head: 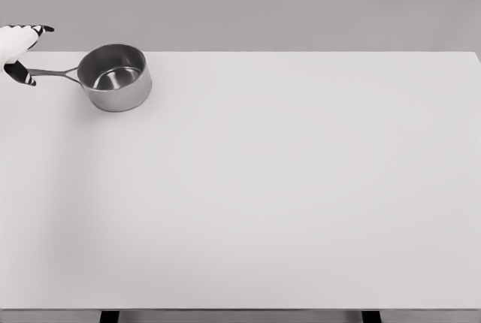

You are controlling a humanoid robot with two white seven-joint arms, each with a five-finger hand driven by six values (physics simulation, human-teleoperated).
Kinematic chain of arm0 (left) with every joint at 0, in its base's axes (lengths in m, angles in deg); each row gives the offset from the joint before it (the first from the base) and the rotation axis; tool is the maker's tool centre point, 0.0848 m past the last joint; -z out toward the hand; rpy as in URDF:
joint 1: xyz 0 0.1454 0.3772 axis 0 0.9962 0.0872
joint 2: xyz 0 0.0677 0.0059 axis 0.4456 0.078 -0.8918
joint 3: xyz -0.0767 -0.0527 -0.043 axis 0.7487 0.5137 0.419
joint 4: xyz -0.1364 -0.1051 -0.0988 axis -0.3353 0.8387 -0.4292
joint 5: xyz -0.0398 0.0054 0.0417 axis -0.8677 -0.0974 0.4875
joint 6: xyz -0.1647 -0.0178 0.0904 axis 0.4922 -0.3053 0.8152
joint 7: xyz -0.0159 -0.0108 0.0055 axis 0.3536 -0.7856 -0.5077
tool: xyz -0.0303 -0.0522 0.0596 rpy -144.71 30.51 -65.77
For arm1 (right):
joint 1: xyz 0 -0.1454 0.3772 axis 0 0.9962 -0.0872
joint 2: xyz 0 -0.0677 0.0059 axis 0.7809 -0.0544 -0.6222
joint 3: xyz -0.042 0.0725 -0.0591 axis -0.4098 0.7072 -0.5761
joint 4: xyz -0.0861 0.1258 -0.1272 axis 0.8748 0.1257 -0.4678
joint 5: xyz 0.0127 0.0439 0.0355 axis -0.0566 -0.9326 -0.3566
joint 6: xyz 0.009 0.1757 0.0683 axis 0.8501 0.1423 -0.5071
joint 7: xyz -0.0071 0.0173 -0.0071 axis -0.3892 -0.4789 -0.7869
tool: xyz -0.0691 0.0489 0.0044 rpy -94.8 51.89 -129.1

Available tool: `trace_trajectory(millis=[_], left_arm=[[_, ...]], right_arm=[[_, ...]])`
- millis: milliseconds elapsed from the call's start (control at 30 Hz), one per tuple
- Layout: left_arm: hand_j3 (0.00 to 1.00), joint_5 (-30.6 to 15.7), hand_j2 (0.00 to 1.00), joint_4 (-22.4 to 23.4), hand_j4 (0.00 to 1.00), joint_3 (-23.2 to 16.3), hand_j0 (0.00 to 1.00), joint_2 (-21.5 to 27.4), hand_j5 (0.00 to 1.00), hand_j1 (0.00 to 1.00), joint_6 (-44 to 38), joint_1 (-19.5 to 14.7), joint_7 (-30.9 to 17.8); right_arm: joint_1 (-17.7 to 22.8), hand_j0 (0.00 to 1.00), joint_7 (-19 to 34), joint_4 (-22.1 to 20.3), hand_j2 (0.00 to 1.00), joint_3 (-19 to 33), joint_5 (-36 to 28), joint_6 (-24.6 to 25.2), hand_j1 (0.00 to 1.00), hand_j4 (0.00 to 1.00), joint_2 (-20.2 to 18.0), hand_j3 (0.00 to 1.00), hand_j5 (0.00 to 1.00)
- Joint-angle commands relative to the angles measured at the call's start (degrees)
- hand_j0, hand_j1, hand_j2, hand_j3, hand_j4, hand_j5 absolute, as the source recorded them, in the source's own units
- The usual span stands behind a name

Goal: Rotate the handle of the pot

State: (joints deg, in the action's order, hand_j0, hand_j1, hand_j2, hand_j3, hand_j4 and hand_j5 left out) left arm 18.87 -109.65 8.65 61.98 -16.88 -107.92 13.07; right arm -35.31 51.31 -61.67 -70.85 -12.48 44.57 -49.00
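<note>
A steel pot [115, 76] stands upright near the table's far left corner. Its thin handle [52, 73] points left. My left hand [31, 52] reaches in from the left edge, white with dark fingertips. Its fingers are spread: one fingertip [43, 29] points right, above and behind the handle, and a lower fingertip [20, 74] lies at the handle's outer end, seemingly touching it. The fingers do not wrap around the handle. Most of the hand and its arm are cut off by the picture's edge. The right arm does not show.
The white table [285, 188] spreads wide to the right and toward me. Its far edge runs just behind the pot, and its left edge lies close to the hand.
</note>
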Motion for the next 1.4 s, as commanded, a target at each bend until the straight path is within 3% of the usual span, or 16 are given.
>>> trace_trajectory(millis=[0, 200, 300, 367, 567, 733, 933, 1033, 1067, 1167, 1200, 1300, 1367], left_arm=[[1.00, -0.07, 1.00, 0.04, 1.00, -0.05, 1.00, 0.01, 1.00, 1.00, 0.03, 0.00, 0.26], [1.00, -1.04, 1.00, -1.02, 1.00, 0.04, 1.00, 0.54, 1.00, 1.00, 0.91, 0.61, 0.26], [1.00, -1.56, 1.00, -5.15, 1.00, 0.48, 1.00, 0.72, 1.00, 1.00, 3.19, 1.32, 0.18], [1.00, -5.52, 1.00, -7.08, 1.00, 0.12, 1.00, 1.07, 1.00, 1.00, 3.46, 2.81, 0.18], [1.00, -10.71, 1.00, -12.70, 1.00, 0.48, 1.00, 3.62, 1.00, 1.00, 5.92, 6.32, 0.18], [1.00, -18.53, 1.00, -21.93, 1.00, 1.53, 1.00, 8.63, 1.00, 1.00, 6.01, 12.12, 0.18], [1.00, -24.15, 1.00, -32.21, 1.00, 12.51, 1.00, 10.30, 1.00, 1.00, 12.85, 20.12, 0.09], [1.00, -31.79, 1.00, -39.77, 1.00, 18.75, 1.00, 10.30, 1.00, 1.00, 23.34, 25.75, 0.00], [1.00, -34.33, 1.00, -41.52, 1.00, 19.72, 1.00, 10.30, 1.00, 1.00, 23.34, 27.15, 0.00], [1.00, -38.48, 1.00, -45.05, 1.00, 19.99, 1.00, 9.95, 1.00, 1.00, 23.34, 30.76, 0.00], [1.00, -38.66, 1.00, -47.16, 1.00, 20.08, 1.00, 9.59, 1.00, 1.00, 23.34, 33.31, 0.00], [1.00, -38.66, 1.00, -47.95, 1.00, 19.99, 1.00, 6.97, 1.00, 1.00, 23.34, 36.82, 0.09], [1.00, -38.57, 1.00, -48.13, 1.00, 20.08, 1.00, 5.11, 1.00, 1.00, 23.34, 42.18, 0.00]], right_arm=[[0.00, 1.00, 0.01, 0.00, 1.00, 0.00, 0.01, 0.00, 1.00, 1.00, 0.00, 1.00, 1.00], [0.00, 1.00, 0.01, 0.00, 1.00, 0.00, 0.01, 0.00, 1.00, 1.00, 0.00, 1.00, 1.00], [0.00, 1.00, 0.01, 0.00, 1.00, 0.00, 0.01, 0.00, 1.00, 1.00, 0.00, 1.00, 1.00], [0.00, 1.00, 0.01, 0.00, 1.00, 0.00, 0.01, 0.00, 1.00, 1.00, 0.00, 1.00, 1.00], [0.00, 1.00, 0.01, 0.00, 1.00, 0.00, 0.01, 0.00, 1.00, 1.00, 0.00, 1.00, 1.00], [0.00, 1.00, 0.01, 0.00, 1.00, 0.00, 0.01, 0.00, 1.00, 1.00, 0.00, 1.00, 1.00], [0.00, 1.00, 0.01, 0.00, 1.00, 0.00, 0.01, 0.00, 1.00, 1.00, 0.00, 1.00, 1.00], [0.00, 1.00, 0.01, 0.00, 1.00, 0.00, 0.01, 0.00, 1.00, 1.00, 0.00, 1.00, 1.00], [0.00, 1.00, 0.01, 0.00, 1.00, 0.00, 0.01, 0.00, 1.00, 1.00, 0.00, 1.00, 1.00], [0.00, 1.00, 0.01, 0.00, 1.00, 0.00, 0.01, 0.00, 1.00, 1.00, 0.00, 1.00, 1.00], [0.00, 1.00, 0.01, 0.00, 1.00, 0.00, 0.01, 0.00, 1.00, 1.00, 0.00, 1.00, 1.00], [0.00, 1.00, 0.01, 0.00, 1.00, 0.00, 0.01, 0.00, 1.00, 1.00, 0.00, 1.00, 1.00], [0.00, 1.00, 0.01, 0.00, 1.00, 0.00, 0.01, 0.00, 1.00, 1.00, 0.00, 1.00, 1.00]])
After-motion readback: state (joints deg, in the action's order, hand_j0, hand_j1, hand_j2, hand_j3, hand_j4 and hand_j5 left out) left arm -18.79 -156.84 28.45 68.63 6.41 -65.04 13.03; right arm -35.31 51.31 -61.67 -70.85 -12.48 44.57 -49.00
